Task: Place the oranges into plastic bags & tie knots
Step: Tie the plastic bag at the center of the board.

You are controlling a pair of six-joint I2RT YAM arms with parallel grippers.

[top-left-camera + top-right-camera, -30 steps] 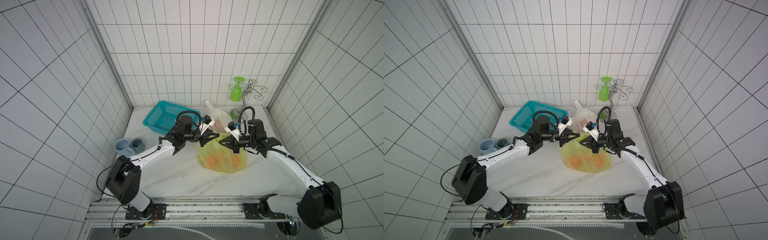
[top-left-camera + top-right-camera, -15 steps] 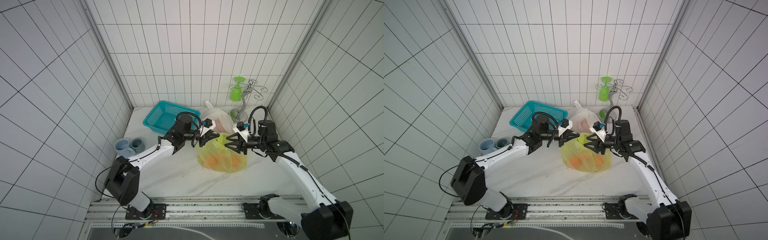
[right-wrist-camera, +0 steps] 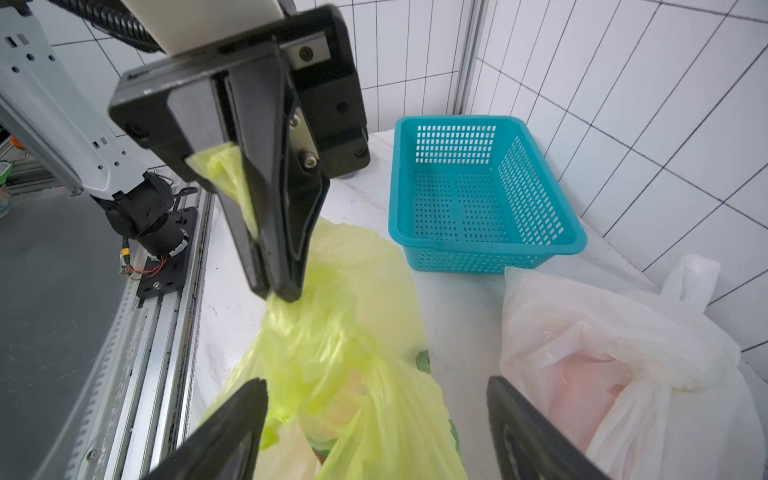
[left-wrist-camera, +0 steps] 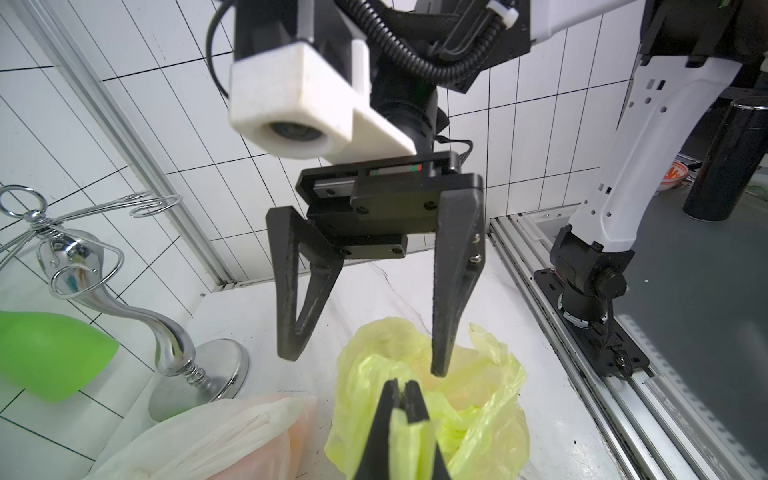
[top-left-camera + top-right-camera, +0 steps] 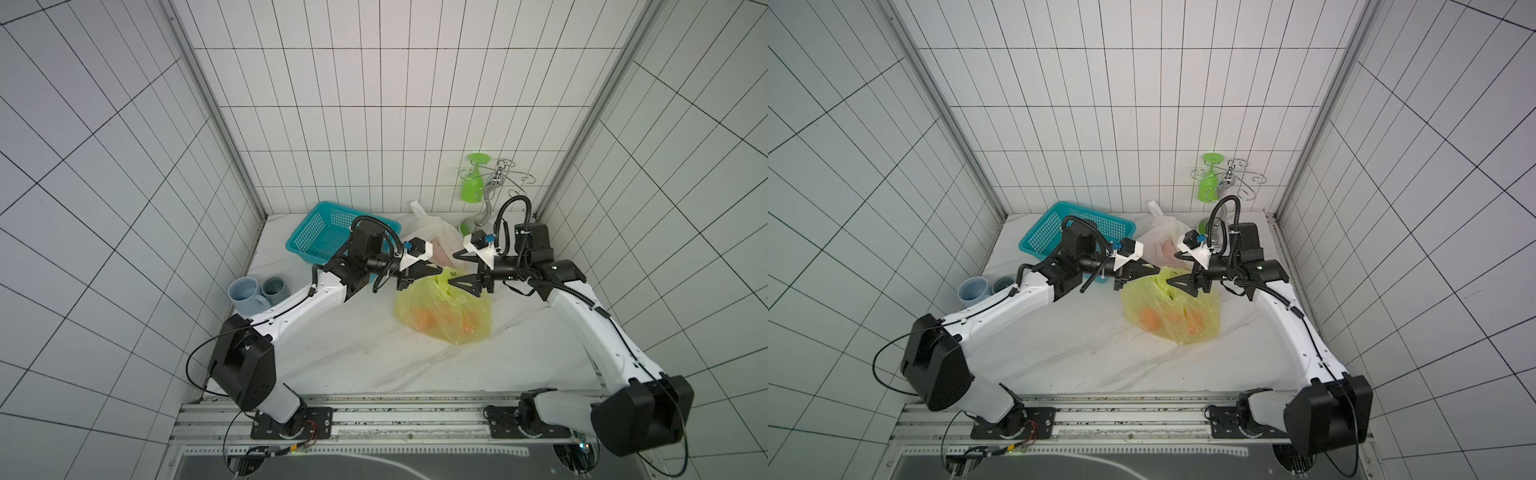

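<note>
The yellow-green plastic bag lies mid-table with oranges showing through it. My left gripper is shut on a strip of that bag's handle, held up above the bag. My right gripper faces it with its jaws wide open, astride the bag's bunched top and holding nothing. The white plastic bag sits just behind, pinkish-orange showing inside, a handle end sticking up. I cannot tell whether it holds a knot.
An empty teal basket stands at the back left. Two grey-blue cups sit by the left wall. A chrome stand with a green glass is at the back right.
My right gripper has opened, let go of the yellow-green bag and drawn back to the right. My left gripper has kept its hold and risen slightly.
</note>
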